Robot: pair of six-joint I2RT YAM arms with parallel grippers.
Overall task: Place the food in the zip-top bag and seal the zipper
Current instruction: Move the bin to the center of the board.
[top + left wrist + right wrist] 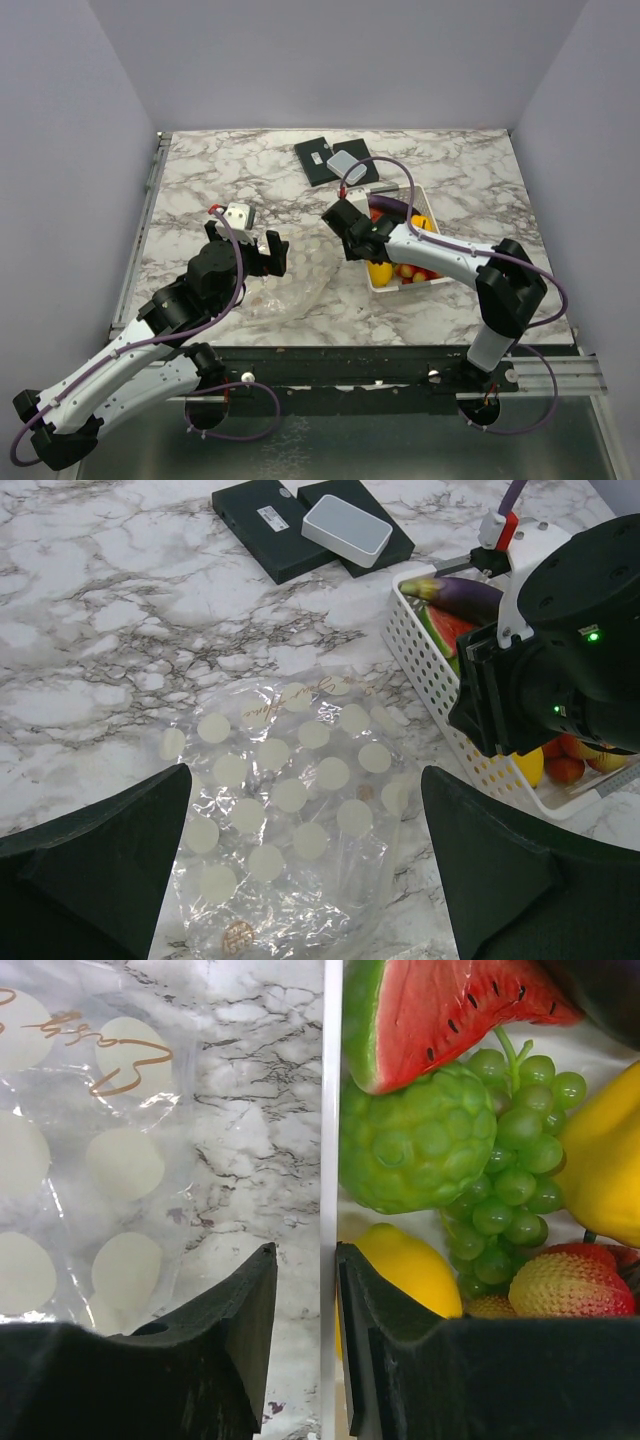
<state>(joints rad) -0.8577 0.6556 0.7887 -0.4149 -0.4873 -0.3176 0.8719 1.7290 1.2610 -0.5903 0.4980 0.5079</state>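
Note:
The zip-top bag (290, 810), clear with white dots, lies flat and crumpled on the marble, left of the white basket (430, 670); I cannot make out its zipper. My left gripper (305, 870) is wide open and empty above the bag's far left part. The food is in the basket: watermelon slice (440, 1010), green grapes (510, 1150), lemon (405, 1265), strawberry (570, 1285), eggplant (465, 590). My right gripper (305, 1260) straddles the basket's left wall (331, 1110), one finger inside against the lemon, the other outside with a small gap. The bag's edge (80, 1140) lies just left.
Two flat black boxes with a pale grey case (345, 530) on top lie at the back of the table, behind the basket. A bumpy green fruit (415, 1145) and a yellow piece (605, 1160) also sit in the basket. The table's front edge is close behind both arms.

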